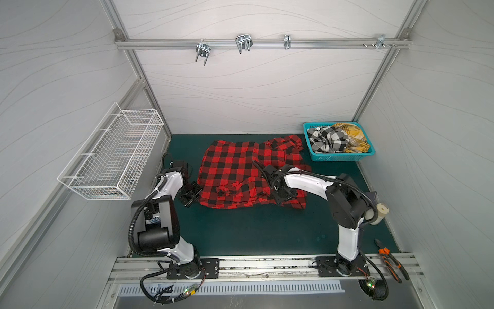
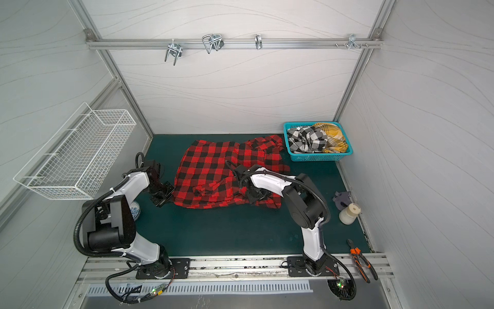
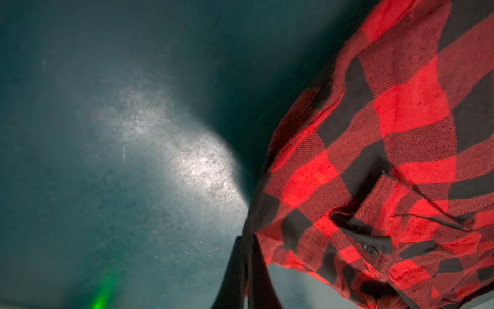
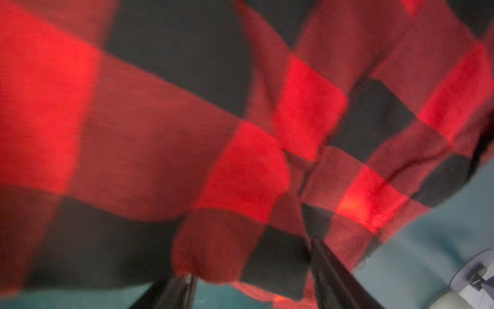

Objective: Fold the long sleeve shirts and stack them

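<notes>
Red shirt (image 1: 235,171), in both top views: spread out but rumpled on the green mat (image 1: 254,230), mid-table, between the two arms.
Other shirts: the black-and-white shirt (image 1: 328,140) and the yellow shirt (image 1: 352,139) lie crumpled together in the teal basket (image 1: 339,158) at the far right corner, near the red shirt's far right end.
Left gripper (image 1: 190,196): low at the red shirt's near left corner, touching its edge.
Right gripper (image 1: 280,195): down on the shirt's near right part.
Left wrist view: the left gripper (image 3: 244,240) is clenched, with the shirt's hem pinched between its fingers (image 3: 260,273). A black button (image 3: 370,249) sits close by, and bare mat lies alongside.
Right wrist view: the right gripper (image 4: 251,259) has its fingers (image 4: 331,281) apart with a fold of red cloth between them. The view is blurred, so I cannot tell whether they squeeze the cloth.
</notes>
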You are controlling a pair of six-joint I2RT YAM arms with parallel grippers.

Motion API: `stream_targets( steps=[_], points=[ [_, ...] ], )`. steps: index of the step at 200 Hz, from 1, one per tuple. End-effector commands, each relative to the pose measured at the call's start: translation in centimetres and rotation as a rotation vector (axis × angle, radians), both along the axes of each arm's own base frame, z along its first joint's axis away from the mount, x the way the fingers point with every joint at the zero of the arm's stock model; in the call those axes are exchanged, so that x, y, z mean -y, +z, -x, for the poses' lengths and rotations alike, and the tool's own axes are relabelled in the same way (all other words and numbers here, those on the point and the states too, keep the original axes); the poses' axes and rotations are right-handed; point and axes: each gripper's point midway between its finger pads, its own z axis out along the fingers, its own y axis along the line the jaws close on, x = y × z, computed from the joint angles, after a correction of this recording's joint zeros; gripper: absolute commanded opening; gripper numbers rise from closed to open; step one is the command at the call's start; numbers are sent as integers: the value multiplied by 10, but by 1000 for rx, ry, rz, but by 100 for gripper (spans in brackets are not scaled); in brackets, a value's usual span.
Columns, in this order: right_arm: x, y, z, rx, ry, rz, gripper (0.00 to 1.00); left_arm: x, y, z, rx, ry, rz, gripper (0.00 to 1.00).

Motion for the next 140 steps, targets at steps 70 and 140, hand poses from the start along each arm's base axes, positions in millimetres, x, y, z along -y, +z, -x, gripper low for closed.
stream_targets(
  steps=[70,140],
  points=[
    [-9,5,-9,-31,-9,-86,47,-6,-3,-2,-17,-19,-23,0],
    [-13,11,-15,10,15,-24,13,-8,1,-5,-13,-2,-30,0]
  ],
)
